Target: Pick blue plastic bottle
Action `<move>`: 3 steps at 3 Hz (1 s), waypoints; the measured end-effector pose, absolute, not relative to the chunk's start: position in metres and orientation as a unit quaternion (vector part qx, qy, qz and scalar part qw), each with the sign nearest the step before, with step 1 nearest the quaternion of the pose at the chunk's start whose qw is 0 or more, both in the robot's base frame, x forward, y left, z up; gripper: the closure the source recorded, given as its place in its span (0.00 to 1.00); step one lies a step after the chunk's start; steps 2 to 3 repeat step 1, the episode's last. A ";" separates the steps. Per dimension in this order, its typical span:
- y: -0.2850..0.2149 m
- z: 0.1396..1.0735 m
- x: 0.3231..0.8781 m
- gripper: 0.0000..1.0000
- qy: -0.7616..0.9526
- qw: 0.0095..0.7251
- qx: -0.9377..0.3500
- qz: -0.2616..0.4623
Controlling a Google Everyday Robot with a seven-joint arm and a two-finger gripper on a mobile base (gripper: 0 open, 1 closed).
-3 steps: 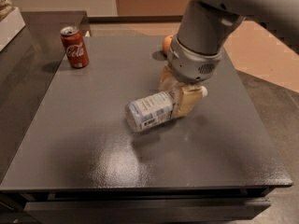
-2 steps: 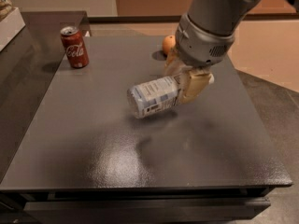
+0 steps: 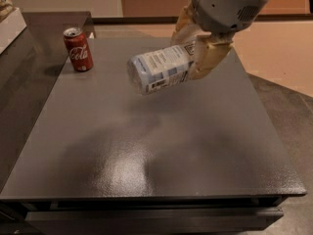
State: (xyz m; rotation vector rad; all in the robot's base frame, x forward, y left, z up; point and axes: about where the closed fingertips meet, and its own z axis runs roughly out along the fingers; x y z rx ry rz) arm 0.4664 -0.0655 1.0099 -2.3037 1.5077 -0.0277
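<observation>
The blue plastic bottle (image 3: 160, 68) is clear with a pale blue-and-white label and a barcode. It hangs on its side in the air, well above the dark grey table (image 3: 146, 146), with its base pointing to the left. My gripper (image 3: 195, 53) is shut on the bottle's far end, one tan finger (image 3: 208, 58) on the right side and the other behind it. The grey arm comes down from the upper right. The bottle's cap is hidden by the gripper.
A red Coca-Cola can (image 3: 78, 49) stands upright near the table's back left corner. A white box edge (image 3: 10, 21) shows at the far left. The table's front edge runs along the bottom of the view.
The gripper has lifted the bottle off the table and raised it higher and closer to the camera. The can has not moved.
</observation>
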 end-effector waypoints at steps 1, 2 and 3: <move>-0.065 1.010 0.466 1.00 0.537 0.193 -0.821 -0.010; -0.065 1.010 0.466 1.00 0.537 0.193 -0.821 -0.010; -0.065 1.010 0.466 1.00 0.537 0.193 -0.821 -0.010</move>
